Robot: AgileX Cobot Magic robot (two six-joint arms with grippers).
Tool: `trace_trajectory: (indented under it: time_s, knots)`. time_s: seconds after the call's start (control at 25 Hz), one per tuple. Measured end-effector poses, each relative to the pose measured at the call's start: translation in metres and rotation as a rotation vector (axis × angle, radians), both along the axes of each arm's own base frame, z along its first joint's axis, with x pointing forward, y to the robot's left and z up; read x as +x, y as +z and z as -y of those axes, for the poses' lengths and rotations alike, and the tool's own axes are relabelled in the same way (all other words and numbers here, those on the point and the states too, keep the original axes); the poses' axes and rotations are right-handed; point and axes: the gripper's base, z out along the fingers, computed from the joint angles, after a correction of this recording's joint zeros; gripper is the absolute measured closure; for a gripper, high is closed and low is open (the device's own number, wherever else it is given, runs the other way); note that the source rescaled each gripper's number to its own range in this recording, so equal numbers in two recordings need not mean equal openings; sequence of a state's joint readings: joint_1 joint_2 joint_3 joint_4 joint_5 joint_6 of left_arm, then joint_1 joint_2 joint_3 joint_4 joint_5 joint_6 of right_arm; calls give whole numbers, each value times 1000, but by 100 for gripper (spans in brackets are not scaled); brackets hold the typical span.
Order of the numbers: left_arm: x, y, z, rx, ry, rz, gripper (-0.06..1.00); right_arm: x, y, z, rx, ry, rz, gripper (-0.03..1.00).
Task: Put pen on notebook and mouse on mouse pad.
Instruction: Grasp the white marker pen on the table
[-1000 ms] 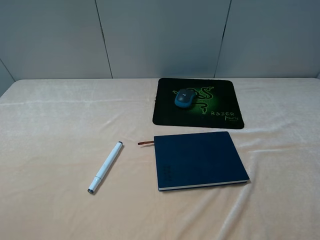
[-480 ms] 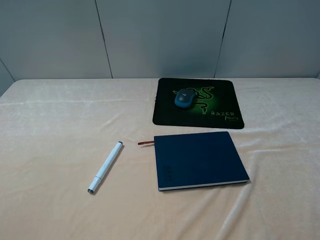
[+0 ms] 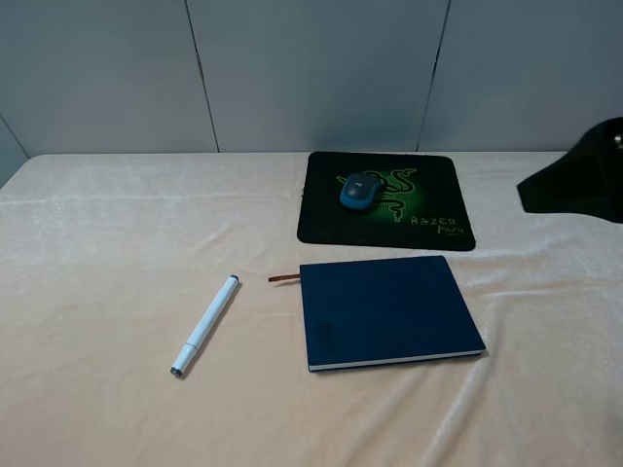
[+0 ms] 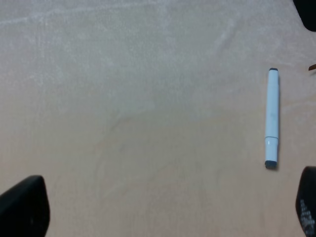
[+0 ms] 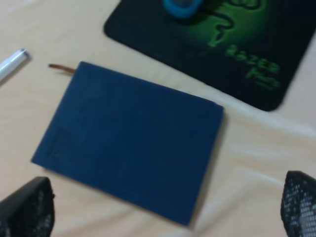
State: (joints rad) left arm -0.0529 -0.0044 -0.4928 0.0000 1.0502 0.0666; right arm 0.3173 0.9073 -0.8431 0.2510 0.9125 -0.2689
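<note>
The white pen [image 3: 205,325] lies on the cloth left of the navy notebook [image 3: 387,309], apart from it. The teal mouse [image 3: 361,191] sits on the black mouse pad [image 3: 326,219] beside its green logo. My left gripper [image 4: 165,207] hovers open over bare cloth, with the pen [image 4: 272,118] off to one side of it. My right gripper [image 5: 163,207] is open above the notebook [image 5: 131,138]; the mouse pad [image 5: 237,59], the mouse [image 5: 182,6] and the pen's end [image 5: 12,61] lie beyond it. Nothing is held.
A peach cloth [image 3: 107,253] covers the table, with grey wall panels behind. A dark part of the right arm [image 3: 574,180] juts in at the right edge of the high view. The notebook's brown ribbon [image 3: 284,279] points towards the pen.
A dark part of the right arm has come into the high view at the right edge. Pen, notebook, mouse and pad have not moved.
</note>
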Motion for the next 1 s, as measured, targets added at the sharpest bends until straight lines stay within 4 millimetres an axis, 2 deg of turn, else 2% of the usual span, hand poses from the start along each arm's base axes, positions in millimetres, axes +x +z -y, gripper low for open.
trace_trajectory:
  time_s: [0.16, 0.32, 0.56, 0.8, 1.0]
  knots:
    - [0, 0, 0, 0, 0, 0, -6, 21, -2, -32, -12, 114, -32, -3]
    - [0, 0, 0, 1, 0, 0, -6, 34, -9, -77, -17, 232, -81, -3]
    - [0, 0, 0, 1, 0, 0, -6, 31, -24, -152, -24, 366, -195, -3]
    - [0, 0, 0, 1, 0, 0, -6, 22, -42, -218, -17, 348, -341, -3]
    - [0, 0, 0, 1, 0, 0, -6, 33, -59, -251, -16, 245, -448, -3]
